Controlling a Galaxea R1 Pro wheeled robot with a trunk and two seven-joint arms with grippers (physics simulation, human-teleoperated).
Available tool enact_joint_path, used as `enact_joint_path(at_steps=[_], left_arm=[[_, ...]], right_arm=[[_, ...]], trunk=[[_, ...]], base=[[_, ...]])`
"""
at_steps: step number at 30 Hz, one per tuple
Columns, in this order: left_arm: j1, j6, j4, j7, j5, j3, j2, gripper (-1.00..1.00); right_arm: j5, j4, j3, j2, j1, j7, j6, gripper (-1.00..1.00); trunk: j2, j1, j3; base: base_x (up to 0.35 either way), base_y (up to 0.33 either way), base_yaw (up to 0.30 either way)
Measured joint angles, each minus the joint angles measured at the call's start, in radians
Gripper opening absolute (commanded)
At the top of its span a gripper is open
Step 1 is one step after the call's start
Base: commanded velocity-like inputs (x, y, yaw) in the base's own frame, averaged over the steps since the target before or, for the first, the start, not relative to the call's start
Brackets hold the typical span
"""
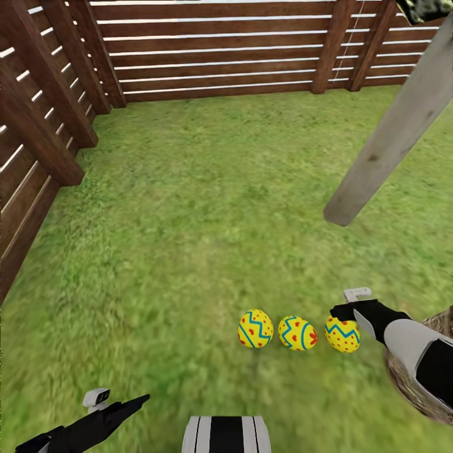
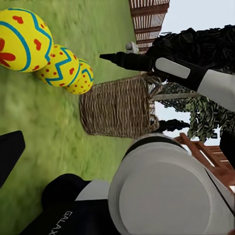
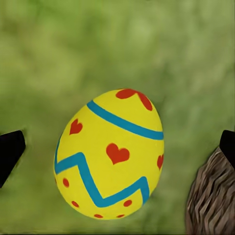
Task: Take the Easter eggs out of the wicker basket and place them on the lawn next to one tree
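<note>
Right pincer hangs wide open over the last egg. All three eggs lie out of the basket, tree at one o'clock.

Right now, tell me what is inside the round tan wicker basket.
No egg shows inside the round tan wicker basket; the right arm covers part of it. All three yellow zigzag-painted eggs lie on the green lawn.

Brown slatted wooden fence runs across the far side and turns down the left side, pale light showing through the gaps between boards. Thick square posts brace it at intervals. Even daylight, soft shadows. Pale grey-blue sky shows past dark foliage.
</note>
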Motion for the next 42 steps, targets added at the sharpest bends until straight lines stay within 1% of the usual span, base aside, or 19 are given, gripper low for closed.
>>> enact_joint_path(at_steps=[3,7,11,14,17,19,20,23,24,26,27,29,30,32,36,38,39,41,42], left_arm=[[0.000,0.000,0.000,0.000,0.000,0.000,0.000,1.00],[0.000,-0.001,0.000,0.000,-0.001,0.000,0.000,1.00],[0.000,-0.001,0.000,0.000,-0.001,0.000,0.000,1.00],[0.000,0.000,0.000,0.000,-0.001,0.000,0.000,1.00],[0.000,0.000,0.000,0.000,-0.001,0.000,0.000,1.00],[0.000,0.000,0.000,0.000,-0.002,0.000,0.000,1.00],[0.000,0.000,0.000,0.000,-0.001,0.000,0.000,1.00],[0.000,-0.001,0.000,0.000,-0.002,0.000,0.000,1.00],[0.000,0.000,0.000,0.000,-0.002,0.000,0.000,1.00],[0.000,-0.001,0.000,0.000,-0.002,0.000,0.000,1.00],[0.000,-0.001,0.000,0.000,-0.002,0.000,0.000,1.00],[0.000,-0.001,0.000,0.000,-0.002,0.000,0.000,1.00],[0.000,-0.001,0.000,0.000,-0.002,0.000,0.000,1.00],[0.000,-0.001,0.000,0.000,-0.002,0.000,0.000,1.00],[0.000,-0.001,0.000,0.000,-0.003,0.000,0.000,1.00],[0.000,-0.001,0.000,0.000,-0.004,0.000,0.000,1.00],[0.000,-0.001,0.000,0.000,-0.004,0.000,-0.001,1.00],[0.000,-0.001,0.000,0.000,-0.004,0.000,-0.001,1.00],[0.000,-0.001,0.000,0.000,-0.005,0.000,-0.001,1.00]], right_arm=[[0.004,-0.001,-0.003,0.000,0.000,0.041,0.026,1.00],[0.005,-0.002,-0.005,-0.008,0.000,0.160,0.133,1.00],[0.007,-0.003,-0.004,-0.017,0.000,0.277,0.185,1.00],[0.008,-0.017,-0.002,-0.029,0.000,0.352,0.210,1.00],[0.006,-0.068,0.000,-0.065,0.000,0.416,0.276,1.00],[0.005,-0.148,0.001,-0.115,0.000,0.466,0.341,1.00],[0.005,-0.173,0.001,-0.130,0.000,0.478,0.355,1.00],[0.006,-0.317,0.000,-0.223,0.000,0.532,0.427,1.00],[0.006,-0.340,-0.001,-0.238,0.000,0.541,0.441,1.00],[0.006,-0.417,-0.003,-0.290,0.001,0.579,0.499,1.00],[0.006,-0.435,-0.003,-0.302,0.001,0.592,0.513,1.00],[0.008,-0.498,-0.004,-0.351,0.001,0.656,0.552,1.00],[0.008,-0.515,-0.003,-0.364,0.001,0.674,0.559,1.00],[0.010,-0.584,-0.002,-0.406,0.001,0.733,0.582,1.00],[0.022,-0.716,-0.001,-0.469,0.001,0.776,0.648,1.00],[0.025,-0.820,-0.003,-0.517,0.001,0.786,0.697,1.00],[0.025,-0.849,-0.004,-0.531,0.001,0.787,0.707,1.00],[0.023,-0.956,-0.005,-0.583,0.001,0.791,0.738,1.00],[0.022,-0.982,-0.005,-0.595,0.002,0.791,0.745,1.00]], trunk=[[0.021,-0.011,0.009],[0.049,-0.027,0.022],[0.077,-0.042,0.034],[0.098,-0.054,0.044],[0.119,-0.065,0.053],[0.133,-0.073,0.060],[0.140,-0.077,0.063],[0.161,-0.088,0.072],[0.168,-0.092,0.075],[0.182,-0.100,0.082],[0.189,-0.104,0.085],[0.203,-0.111,0.091],[0.210,-0.115,0.094],[0.224,-0.123,0.100],[0.252,-0.138,0.113],[0.266,-0.146,0.119],[0.273,-0.150,0.122],[0.287,-0.157,0.129],[0.294,-0.161,0.132]], base=[[0.000,0.000,0.000],[0.000,0.000,0.000],[0.000,0.000,0.000],[0.000,0.000,0.000],[0.000,0.000,0.000],[0.000,0.000,0.000],[0.000,0.000,0.000],[0.000,0.000,0.000],[0.000,0.000,0.000],[0.000,0.000,0.000],[0.000,0.000,0.000],[0.000,0.000,0.000],[0.000,0.000,0.000],[0.000,0.000,0.000],[0.000,0.000,0.000],[0.000,0.000,0.000],[0.000,0.000,0.000],[0.000,0.000,0.000],[0.000,0.000,0.000]])
